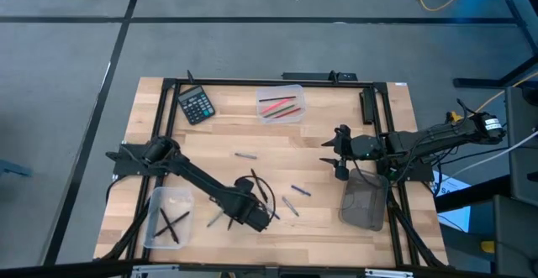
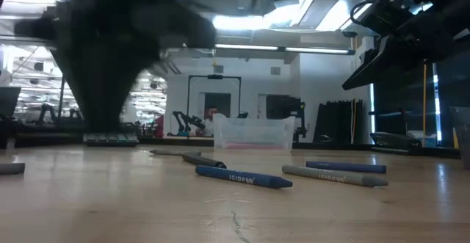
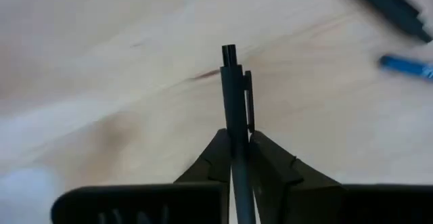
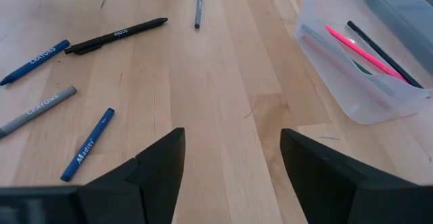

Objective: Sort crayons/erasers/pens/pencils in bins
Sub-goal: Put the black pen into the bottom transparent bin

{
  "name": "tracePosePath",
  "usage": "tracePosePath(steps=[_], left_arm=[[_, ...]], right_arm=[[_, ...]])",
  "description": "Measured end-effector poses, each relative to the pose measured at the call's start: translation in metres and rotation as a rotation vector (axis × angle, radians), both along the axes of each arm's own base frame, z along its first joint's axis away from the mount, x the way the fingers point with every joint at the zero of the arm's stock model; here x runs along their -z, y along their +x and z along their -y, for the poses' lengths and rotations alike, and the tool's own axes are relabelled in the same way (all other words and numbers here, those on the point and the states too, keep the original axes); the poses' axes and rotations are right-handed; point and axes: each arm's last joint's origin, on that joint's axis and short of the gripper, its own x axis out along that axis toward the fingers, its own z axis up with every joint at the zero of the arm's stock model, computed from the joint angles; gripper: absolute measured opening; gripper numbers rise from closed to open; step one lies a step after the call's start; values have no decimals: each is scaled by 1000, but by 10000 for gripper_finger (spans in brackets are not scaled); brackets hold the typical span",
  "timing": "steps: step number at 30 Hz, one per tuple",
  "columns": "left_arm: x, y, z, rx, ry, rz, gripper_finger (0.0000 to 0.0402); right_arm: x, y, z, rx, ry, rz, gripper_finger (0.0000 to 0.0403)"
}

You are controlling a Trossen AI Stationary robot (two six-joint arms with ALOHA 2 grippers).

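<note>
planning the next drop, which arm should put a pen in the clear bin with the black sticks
Left. The left gripper is shut on a grey pen, near that clear bin. The right gripper is open, empty, above the table.

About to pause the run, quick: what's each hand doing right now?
Left hand: closed on a dark grey pen.
Right hand: open, holding nothing, above the table.

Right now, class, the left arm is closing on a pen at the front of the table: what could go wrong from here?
1. The left gripper pinches the grey pen near one end, so it may tilt or slip when lifted.
2. Loose crayons lie close beside that arm, so a swing could scatter them.
3. The clear bin already holds crossed black sticks, so a dropped pen could bounce out.
</note>
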Motion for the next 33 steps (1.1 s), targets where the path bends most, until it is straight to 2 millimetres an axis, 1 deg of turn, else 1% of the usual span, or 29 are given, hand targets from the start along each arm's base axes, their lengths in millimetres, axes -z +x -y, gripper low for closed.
tracePosePath(steps=[4,6,8,9,12,14,17,21,24,27,30,33], left_arm=[[-30,-7,2,52,13,-117,29],[-44,-16,3,75,22,-205,30],[-55,-20,6,79,-10,-182,28],[-58,-23,8,94,-19,-158,26],[-69,-34,11,69,-17,-149,23],[-70,-44,14,75,-19,-145,22],[-76,-61,20,35,-16,-131,24],[-75,-89,29,-14,-4,-147,24],[-74,-114,36,-25,1,-179,22],[-65,-137,45,-45,29,-215,24],[-57,-155,52,-91,52,-244,24],[-46,-166,59,-113,51,-241,23]], right_arm=[[0,0,0,1,1,0,245],[0,0,0,1,1,0,245],[0,0,0,0,1,0,245],[0,0,0,0,0,1,245],[0,1,0,1,1,6,245],[0,1,0,2,-1,7,245],[1,1,1,8,-8,-3,245],[1,1,1,9,-8,-2,245],[0,1,0,8,-7,5,245],[0,1,0,8,-7,10,245],[0,1,0,7,-7,9,245],[0,1,0,7,-8,9,245]])
